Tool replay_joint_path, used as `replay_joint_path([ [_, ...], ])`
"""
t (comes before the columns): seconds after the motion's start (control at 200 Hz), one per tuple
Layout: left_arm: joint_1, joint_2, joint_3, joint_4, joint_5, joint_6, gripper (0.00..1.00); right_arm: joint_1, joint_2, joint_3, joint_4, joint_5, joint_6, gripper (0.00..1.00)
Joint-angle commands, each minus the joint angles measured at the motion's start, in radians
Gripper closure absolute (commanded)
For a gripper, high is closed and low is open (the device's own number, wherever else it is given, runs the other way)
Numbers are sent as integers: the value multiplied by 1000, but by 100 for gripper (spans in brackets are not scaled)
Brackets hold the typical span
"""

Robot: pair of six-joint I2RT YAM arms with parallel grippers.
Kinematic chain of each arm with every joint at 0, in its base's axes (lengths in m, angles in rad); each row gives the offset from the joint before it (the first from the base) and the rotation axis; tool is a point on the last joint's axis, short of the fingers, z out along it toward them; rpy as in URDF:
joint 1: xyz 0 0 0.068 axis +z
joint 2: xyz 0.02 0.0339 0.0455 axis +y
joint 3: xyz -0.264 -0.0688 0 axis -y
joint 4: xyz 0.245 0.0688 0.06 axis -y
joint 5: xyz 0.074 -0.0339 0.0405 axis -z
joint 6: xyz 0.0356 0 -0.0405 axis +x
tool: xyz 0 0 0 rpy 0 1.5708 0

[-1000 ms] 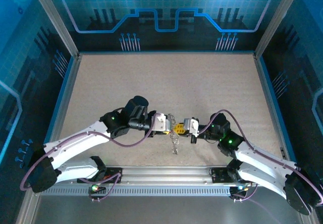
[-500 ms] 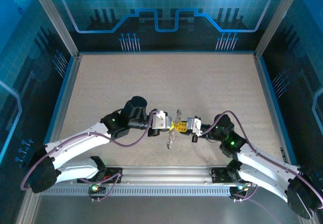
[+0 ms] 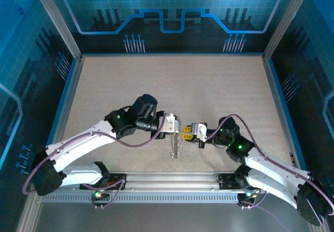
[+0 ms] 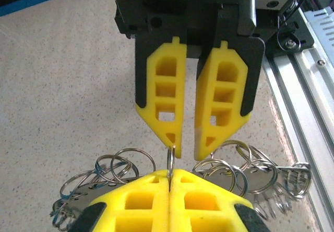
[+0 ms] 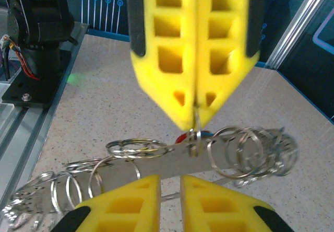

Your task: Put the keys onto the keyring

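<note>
The keyring [image 3: 175, 146] is a silvery bundle: a flat metal strip [image 5: 172, 161] strung with several wire rings [image 4: 245, 172]. It dangles low over the table between the two grippers. My left gripper [image 3: 174, 127] [image 4: 170, 173] is shut on one thin ring [image 4: 170, 159], pinched edge-on between its yellow pads, and shows the same grip [image 5: 197, 118] in the right wrist view. My right gripper [image 3: 186, 131] [image 5: 170, 180] faces it, its jaws a narrow gap apart with nothing between them. One right fingertip [image 4: 176, 147] sits against the ring. A small red key head [image 5: 181, 137] peeks from behind the strip.
The aluminium rail [image 3: 172, 180] [image 4: 313, 70] holding both arm bases runs along the near edge, close below the grippers. The left arm's base motor [image 5: 42, 38] stands beside it. The speckled beige table [image 3: 172, 85] stretches away to blue walls with metal corner posts.
My left gripper has shut on the ring and risen slightly. My right gripper has parted its jaws and let go, so the keyring hangs from the left one.
</note>
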Motion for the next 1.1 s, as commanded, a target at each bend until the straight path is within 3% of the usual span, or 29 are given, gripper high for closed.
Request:
replay_joint_path([
  [0.0,-13,38,86,-158,-26,59,100,-1,12,35,-4,4,-16,82],
  [0.275,-17,91,156,-211,-23,47,100,-2,6,20,33,12,-1,77],
  [1.091,-32,137,182,-215,24,51,100,-3,64,26,143,-30,53,85],
])
